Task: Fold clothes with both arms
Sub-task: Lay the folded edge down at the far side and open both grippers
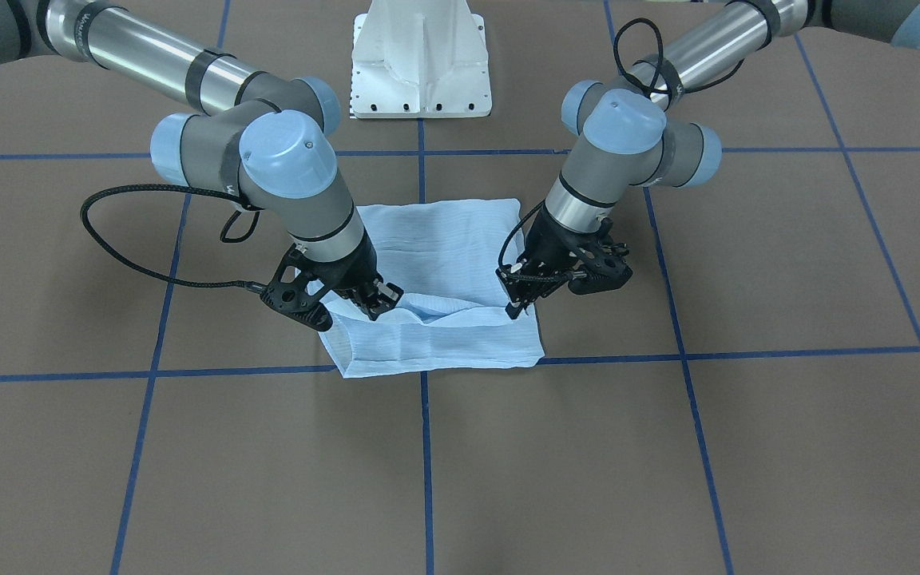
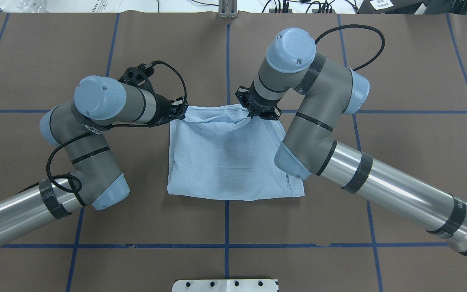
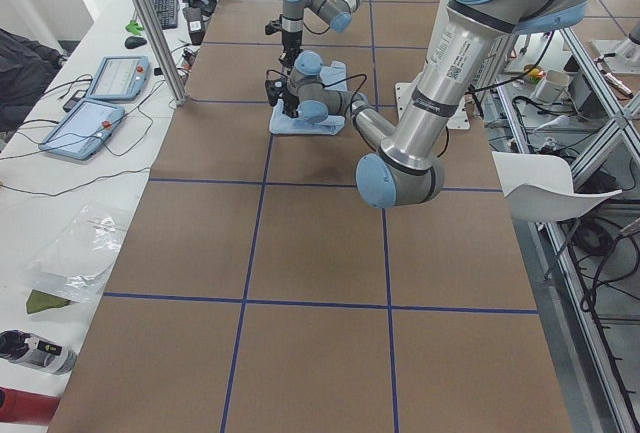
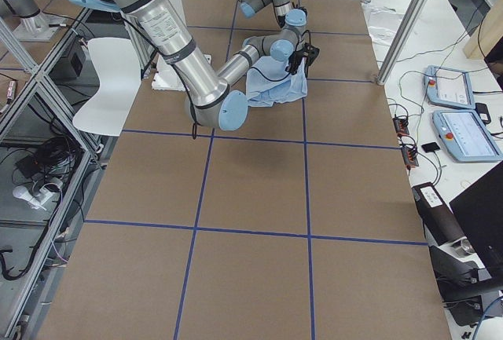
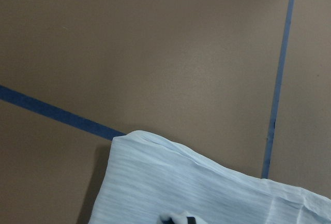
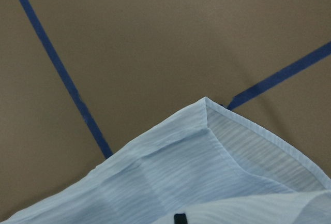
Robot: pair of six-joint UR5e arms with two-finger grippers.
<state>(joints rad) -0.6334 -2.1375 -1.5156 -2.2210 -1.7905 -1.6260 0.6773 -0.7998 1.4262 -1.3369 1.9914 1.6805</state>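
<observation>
The pale blue striped shirt (image 1: 436, 239) lies folded into a rough rectangle at the table's middle, and also shows from overhead (image 2: 225, 162). My left gripper (image 2: 183, 111) is shut on the shirt's far left corner; it is on the right in the front view (image 1: 520, 307). My right gripper (image 2: 253, 113) is shut on the far edge towards the right; it is on the left in the front view (image 1: 380, 299). Both hold that edge lifted a little, and it sags between them. The left wrist view (image 5: 207, 182) and right wrist view (image 6: 207, 157) show shirt corners lying on the table.
The white pedestal base (image 1: 420, 64) stands at the robot's side of the table. Blue tape lines (image 2: 227, 61) cross the brown table cover. Tablets and a keyboard (image 3: 105, 103) lie on a side bench beyond the table.
</observation>
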